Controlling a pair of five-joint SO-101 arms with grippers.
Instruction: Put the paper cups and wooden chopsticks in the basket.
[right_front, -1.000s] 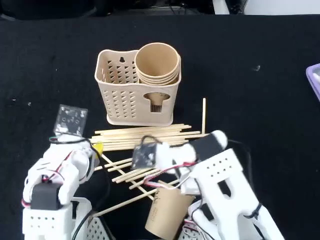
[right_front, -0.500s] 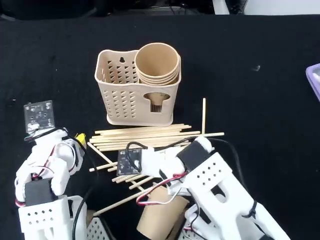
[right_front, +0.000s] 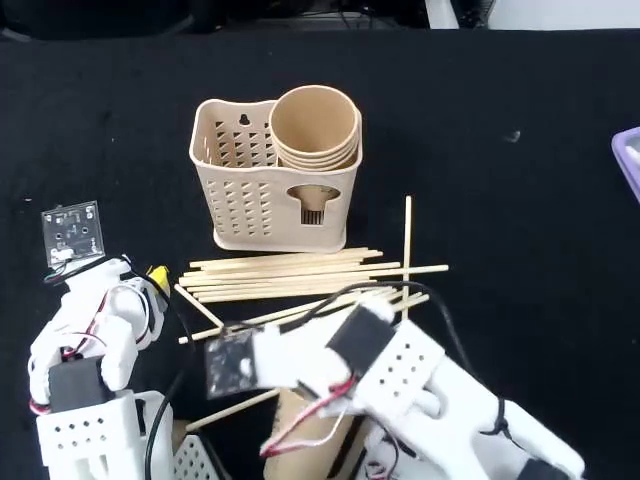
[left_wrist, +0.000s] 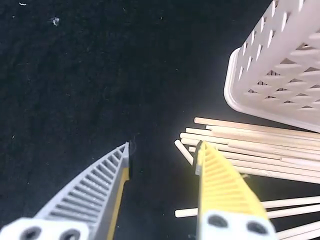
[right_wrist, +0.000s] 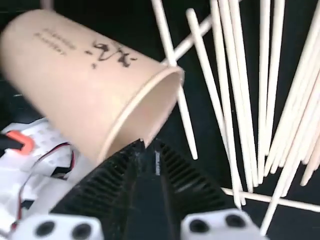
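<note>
A beige basket (right_front: 262, 190) stands upright at mid-table with a stack of paper cups (right_front: 315, 122) in its right side. Wooden chopsticks (right_front: 300, 275) lie scattered in front of it. My left gripper (left_wrist: 162, 146) is open just left of the chopsticks' ends (left_wrist: 240, 150), holding nothing; the basket (left_wrist: 280, 60) is beyond them. My right gripper (right_wrist: 147, 147) is shut on the rim of a loose paper cup (right_wrist: 85, 85), tilted on its side over the chopsticks (right_wrist: 240, 100). The same cup (right_front: 300, 440) shows beneath the right arm (right_front: 400, 380) at the table's front edge.
One chopstick (right_front: 408, 232) lies apart, pointing away from the pile at the right. A purple object (right_front: 628, 160) sits at the far right edge. The left arm (right_front: 90, 330) stands at the front left. Black cloth covers the table.
The right arm swung left and toward the front edge with the cup in its gripper. The left arm drew back to the left, away from the chopsticks, then held still.
</note>
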